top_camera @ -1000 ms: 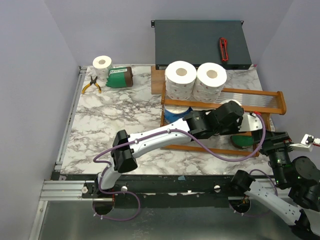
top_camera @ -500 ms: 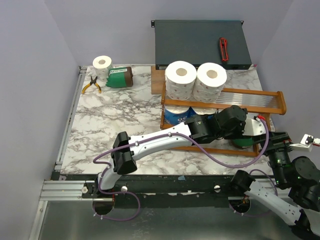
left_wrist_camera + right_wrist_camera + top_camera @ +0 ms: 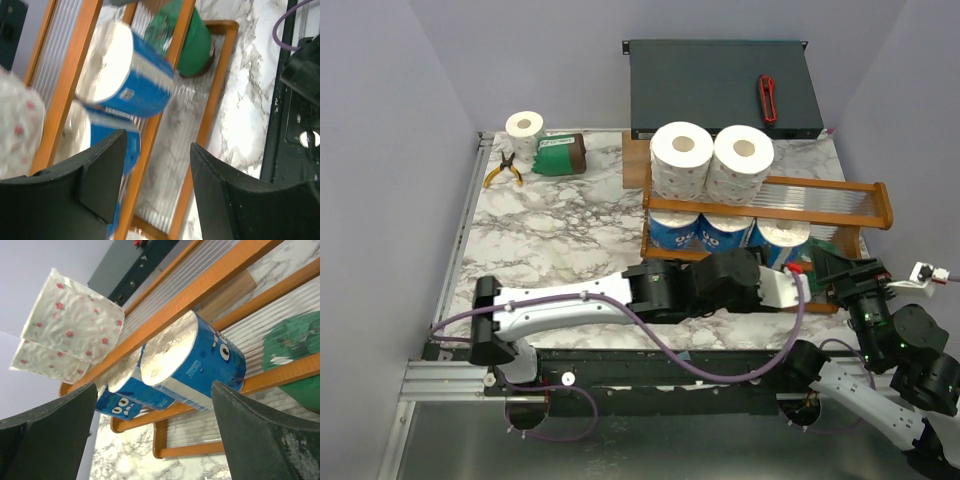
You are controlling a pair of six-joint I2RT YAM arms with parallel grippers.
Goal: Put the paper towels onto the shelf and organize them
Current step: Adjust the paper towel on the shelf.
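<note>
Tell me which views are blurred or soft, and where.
Left wrist: the blue-wrapped roll and green roll are smeared. Right wrist: blue rolls crisp, its dark end effector fingers soft. Top external: evenly lit, the shelf sharp.

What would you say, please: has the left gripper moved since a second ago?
Yes. The left gripper has drawn back from the shelf toward the near table edge.

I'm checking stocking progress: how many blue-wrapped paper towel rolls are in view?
3 blue-wrapped rolls, side by side on the middle tier of the shelf. The left arm could hide more.
</note>
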